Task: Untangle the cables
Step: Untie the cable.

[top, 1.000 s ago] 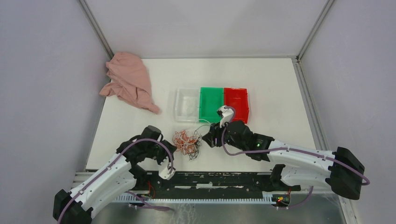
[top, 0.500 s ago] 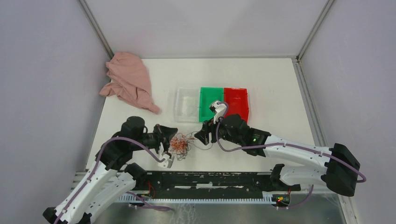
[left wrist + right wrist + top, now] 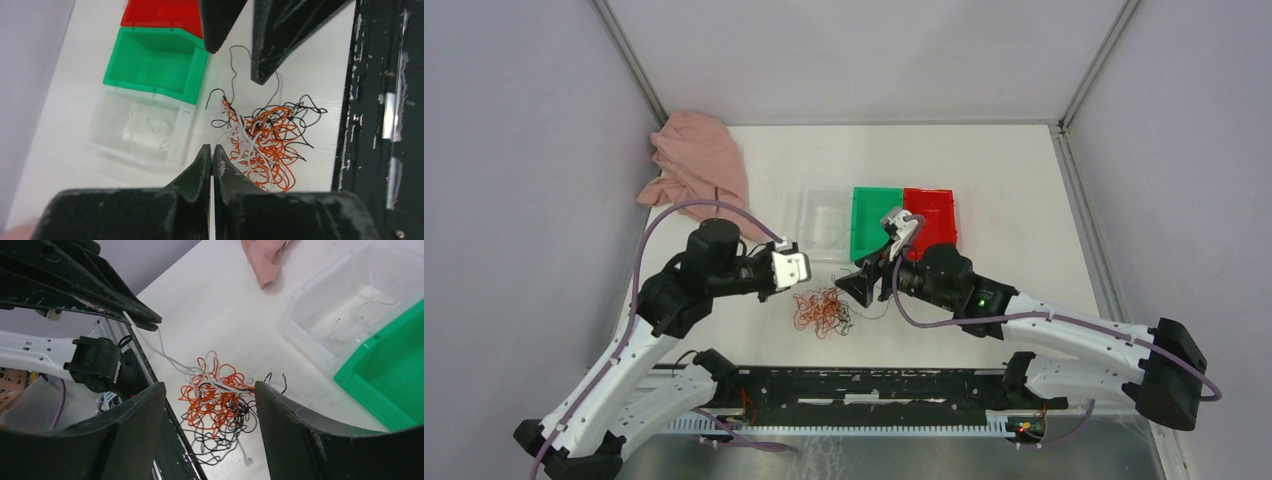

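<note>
The cables point(image 3: 822, 310) are a small wad of orange, black and white wires lying on the white table near its front edge. They also show in the left wrist view point(image 3: 265, 137) and the right wrist view point(image 3: 215, 395). My left gripper point(image 3: 802, 283) is raised left of the wad. Its jaws point(image 3: 211, 150) are shut on a white wire point(image 3: 165, 352) that runs taut down into the wad. My right gripper point(image 3: 864, 285) is open and empty, just right of and above the wad, its fingers point(image 3: 135, 410) straddling it in its own view.
A clear bin point(image 3: 824, 225) with a few whitish wires, a green bin point(image 3: 877, 222) and a red bin point(image 3: 929, 220) stand in a row behind the wad. A pink cloth point(image 3: 699, 170) lies at the back left. A black rail point(image 3: 874, 385) runs along the near edge.
My left gripper has risen and moved back from the wad's near side, drawing a white wire out. The wad shifted slightly. My right gripper edged left.
</note>
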### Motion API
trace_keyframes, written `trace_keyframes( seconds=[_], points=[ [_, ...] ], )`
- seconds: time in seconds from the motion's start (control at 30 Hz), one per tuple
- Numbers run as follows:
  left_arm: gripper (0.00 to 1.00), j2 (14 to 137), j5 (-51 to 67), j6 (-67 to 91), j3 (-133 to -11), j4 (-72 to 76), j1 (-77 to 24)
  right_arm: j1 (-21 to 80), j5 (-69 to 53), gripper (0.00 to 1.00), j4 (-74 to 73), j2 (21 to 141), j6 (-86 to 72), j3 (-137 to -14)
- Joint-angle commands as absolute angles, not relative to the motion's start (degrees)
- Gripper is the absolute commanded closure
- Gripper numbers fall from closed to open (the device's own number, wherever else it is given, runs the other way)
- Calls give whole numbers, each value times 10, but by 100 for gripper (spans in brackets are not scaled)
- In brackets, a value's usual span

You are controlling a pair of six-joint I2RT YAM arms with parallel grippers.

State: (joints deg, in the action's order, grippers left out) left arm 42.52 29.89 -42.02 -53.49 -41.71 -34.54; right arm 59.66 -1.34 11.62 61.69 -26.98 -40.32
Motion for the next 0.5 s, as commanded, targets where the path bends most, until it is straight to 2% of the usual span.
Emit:
trace_keyframes(
  seconds=[0.0,0.47],
  points=[
    [97,441,263,-272,-582,-391,-348,607,-24,28,167,608,-250,-407],
    [97,473,271,-184,-618,-385,-347,619,-13,28,218,674,-234,-439]
  ],
)
